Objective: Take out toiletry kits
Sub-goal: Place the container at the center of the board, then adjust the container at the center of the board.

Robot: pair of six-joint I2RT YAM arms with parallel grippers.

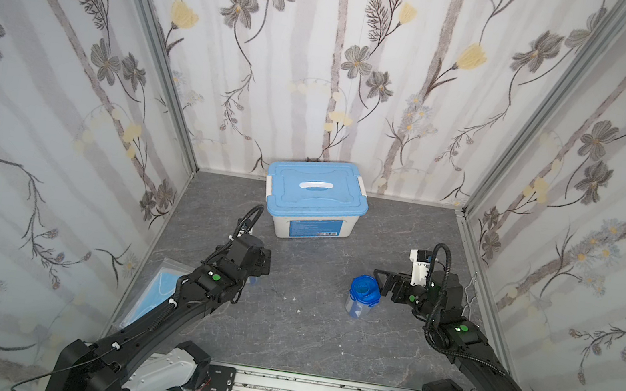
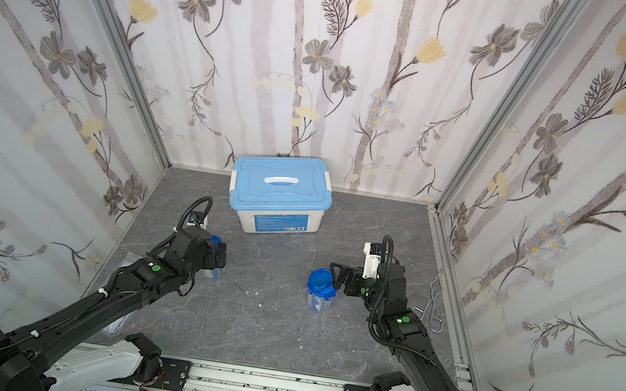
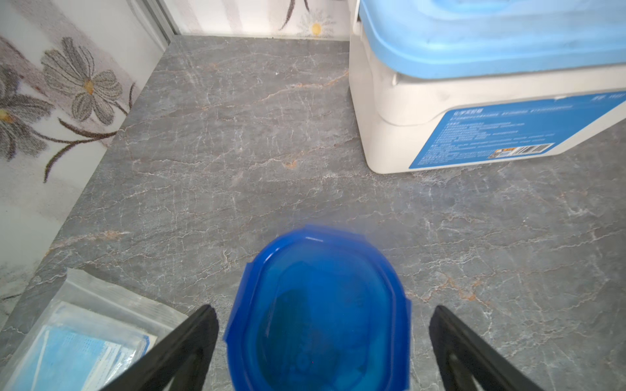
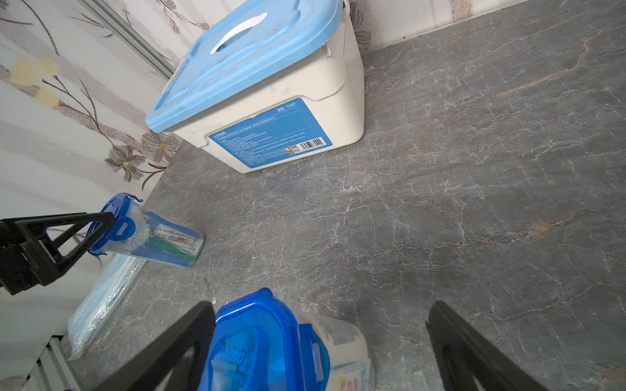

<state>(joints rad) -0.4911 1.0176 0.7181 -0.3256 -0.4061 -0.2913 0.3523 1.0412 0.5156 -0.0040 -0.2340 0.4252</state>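
Blue translucent lids, round with snap tabs, on two small clear-plastic cups, both upright on grey marbled table. Left cup near left wall, close to flat bag of blue masks; white printed label and green and blue contents visible through cup wall. Left gripper down over this cup, jaws spread wide either side of lid, nothing grasped. Right cup in table's right half, well apart from left cup; raised lettering on lid, printed packet inside. Right gripper level with that lid, jaws fully released, lid between fingers and close against one; contact not discernible. White box with light-blue lid shut, at back wall, apart from both cups.
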